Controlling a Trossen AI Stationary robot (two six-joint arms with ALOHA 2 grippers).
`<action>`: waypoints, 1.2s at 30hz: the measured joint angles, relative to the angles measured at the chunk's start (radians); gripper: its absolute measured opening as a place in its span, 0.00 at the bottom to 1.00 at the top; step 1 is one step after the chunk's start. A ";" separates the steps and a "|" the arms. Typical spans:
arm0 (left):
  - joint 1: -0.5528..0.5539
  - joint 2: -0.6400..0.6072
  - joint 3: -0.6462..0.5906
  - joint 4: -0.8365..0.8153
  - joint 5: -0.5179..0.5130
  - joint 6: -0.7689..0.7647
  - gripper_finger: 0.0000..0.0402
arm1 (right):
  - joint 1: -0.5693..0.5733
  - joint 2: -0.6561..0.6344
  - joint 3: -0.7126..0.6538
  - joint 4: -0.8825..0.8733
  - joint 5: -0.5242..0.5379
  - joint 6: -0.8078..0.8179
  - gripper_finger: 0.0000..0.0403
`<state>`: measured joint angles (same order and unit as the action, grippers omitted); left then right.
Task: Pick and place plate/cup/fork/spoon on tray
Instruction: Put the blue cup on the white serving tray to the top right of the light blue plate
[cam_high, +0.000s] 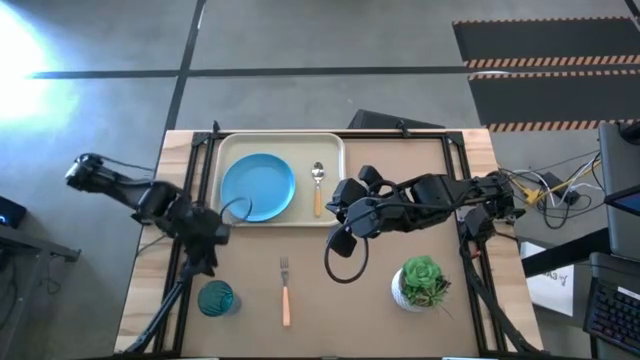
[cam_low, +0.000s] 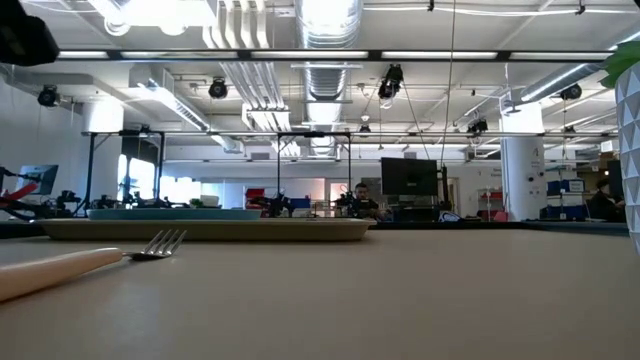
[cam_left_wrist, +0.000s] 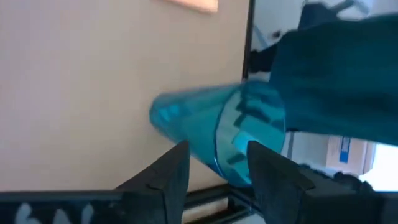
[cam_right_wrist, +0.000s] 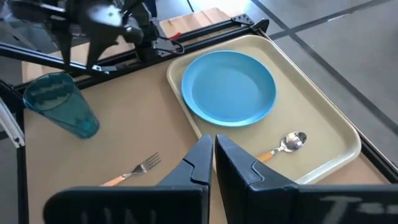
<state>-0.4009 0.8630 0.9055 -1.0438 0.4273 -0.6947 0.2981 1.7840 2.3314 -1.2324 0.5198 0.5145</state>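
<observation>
Probably light, smooth, slippery plastic: cup (cam_high: 216, 298) upright near worktop's front-left corner, best pinched mid-wall, left gripper (cam_left_wrist: 214, 163) spread just short of it, right gripper (cam_right_wrist: 213, 151) closed empty.

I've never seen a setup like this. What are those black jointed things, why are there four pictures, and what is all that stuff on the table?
The black jointed things are two robot arms, each ending in a two-finger hand. One picture looks straight down from above, one looks level across the tabletop, and the other two come from cameras on each arm's wrist.

On the table lies a cream tray that holds a blue plate and an orange-handled spoon. A fork with an orange handle, a teal cup and a potted plant stand off the tray, on the table.

The left hand is open, with the cup just beyond its fingers, so it may be about to take it. The right hand is shut and empty, and hangs above the tray's edge near the spoon. Nothing is held.
</observation>
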 joint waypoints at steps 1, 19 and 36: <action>-0.030 0.009 -0.001 0.014 -0.009 -0.016 0.34 | -0.001 0.000 0.000 0.000 0.000 0.000 0.02; -0.191 0.133 -0.008 0.067 -0.131 -0.059 0.32 | -0.004 0.000 0.000 0.003 -0.030 0.001 0.02; -0.223 0.324 -0.014 0.063 -0.249 -0.021 0.17 | -0.004 0.000 0.000 0.002 -0.041 -0.047 0.02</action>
<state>-0.6239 1.1870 0.8919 -0.9808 0.1783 -0.7153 0.2939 1.7836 2.3314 -1.2304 0.4790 0.4676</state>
